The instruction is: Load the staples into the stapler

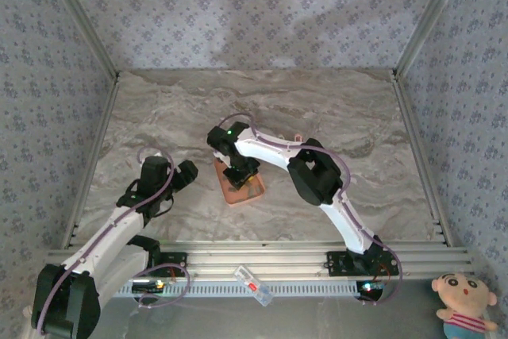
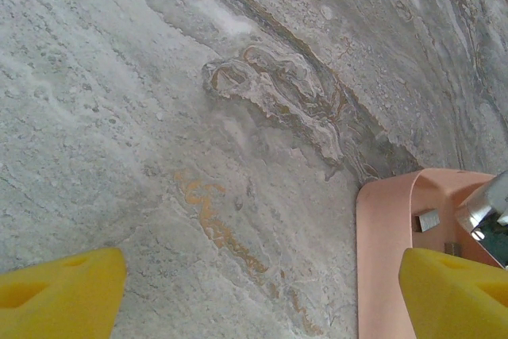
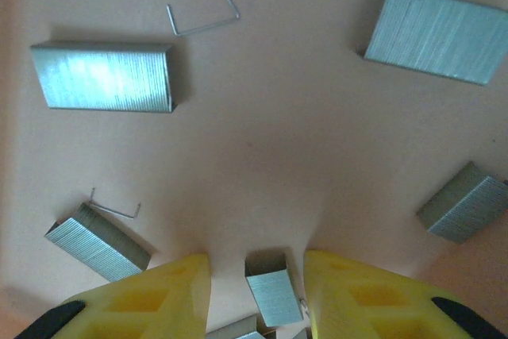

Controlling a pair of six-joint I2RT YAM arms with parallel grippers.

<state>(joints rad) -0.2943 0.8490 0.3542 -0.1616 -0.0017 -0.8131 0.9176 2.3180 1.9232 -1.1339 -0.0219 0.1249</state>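
Observation:
The staples lie as several short grey strips in a pink tray (image 1: 255,193). In the right wrist view, strips sit at the upper left (image 3: 103,77), upper right (image 3: 432,33), right (image 3: 464,204) and lower left (image 3: 95,244). My right gripper (image 3: 255,263) is down in the tray, open. Its yellow fingers (image 3: 159,295) flank one small strip (image 3: 274,295), with a gap still showing on the left side. My left gripper (image 2: 262,275) hangs open over bare table left of the tray (image 2: 381,244). A clear pack with red on it lies on the near rail.
Two loose single staples (image 3: 202,17) (image 3: 115,208) lie on the tray floor. Metal rails line the table's sides and near edge (image 1: 278,258). Patterned walls close in the back and both sides. A plush doll (image 1: 464,303) sits at the bottom right.

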